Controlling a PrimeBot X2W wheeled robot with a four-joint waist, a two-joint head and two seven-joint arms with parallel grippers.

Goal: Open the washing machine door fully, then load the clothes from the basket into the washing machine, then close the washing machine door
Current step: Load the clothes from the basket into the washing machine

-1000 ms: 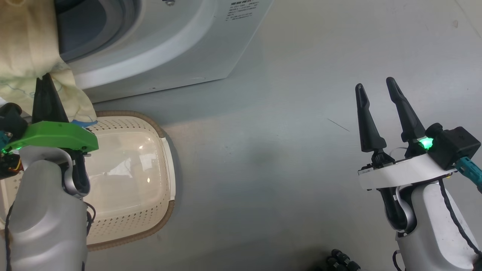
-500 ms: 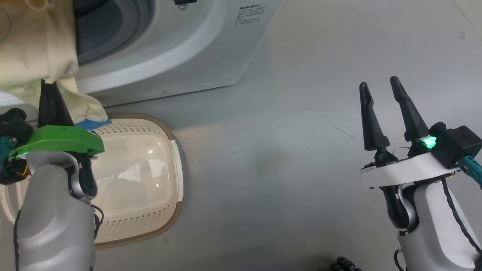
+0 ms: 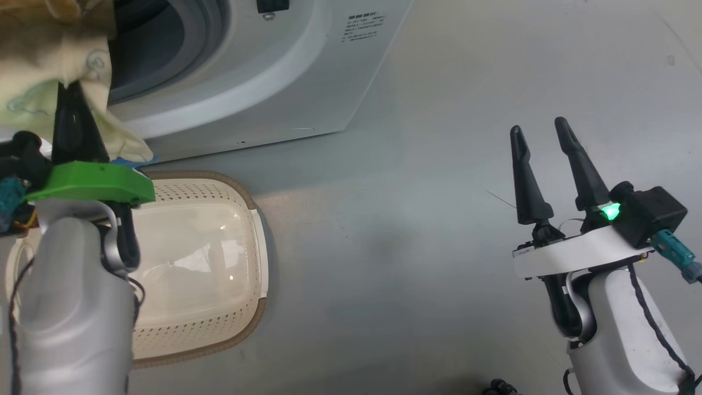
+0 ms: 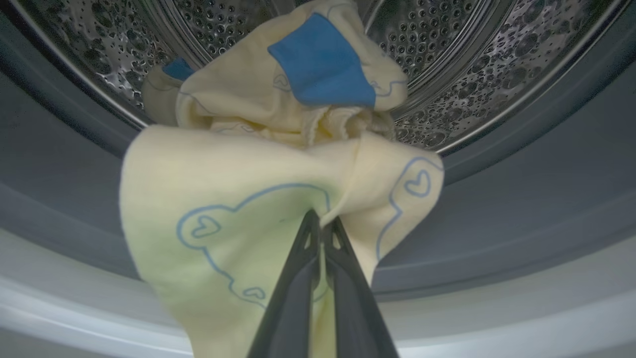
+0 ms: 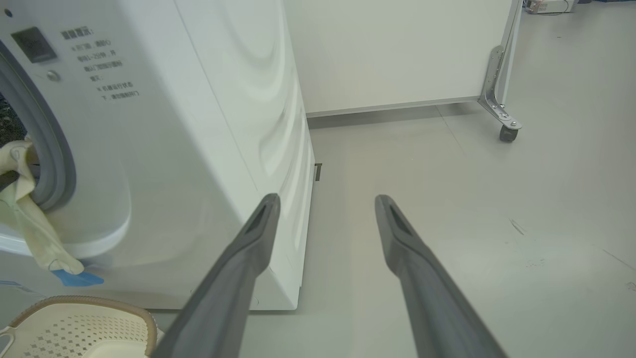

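My left gripper (image 3: 66, 93) is shut on the clothes (image 3: 33, 82), a cream-yellow garment with blue line drawings, at the washing machine (image 3: 285, 71) porthole. In the left wrist view the gripper (image 4: 320, 221) pinches a fold of the clothes (image 4: 223, 199), which hang over the grey rubber ring; more cream cloth with a blue cuff (image 4: 320, 64) lies inside the steel drum (image 4: 472, 74). The basket (image 3: 241, 192) stands on the floor below, its bottom bare. My right gripper (image 3: 540, 134) is open over bare floor, far to the right. The washing machine door is out of view.
The right wrist view shows the washer's white side (image 5: 238, 124), the garment's tail with its blue cuff (image 5: 74, 277) hanging below the porthole, and the basket rim (image 5: 79, 301). A white partition on a caster (image 5: 507, 133) stands behind. Grey floor (image 3: 411, 247) lies between the arms.
My left gripper has risen toward the porthole with the garment, and the blue cuff has lifted off the basket rim. The head camera shifted slightly. The right gripper stays open.
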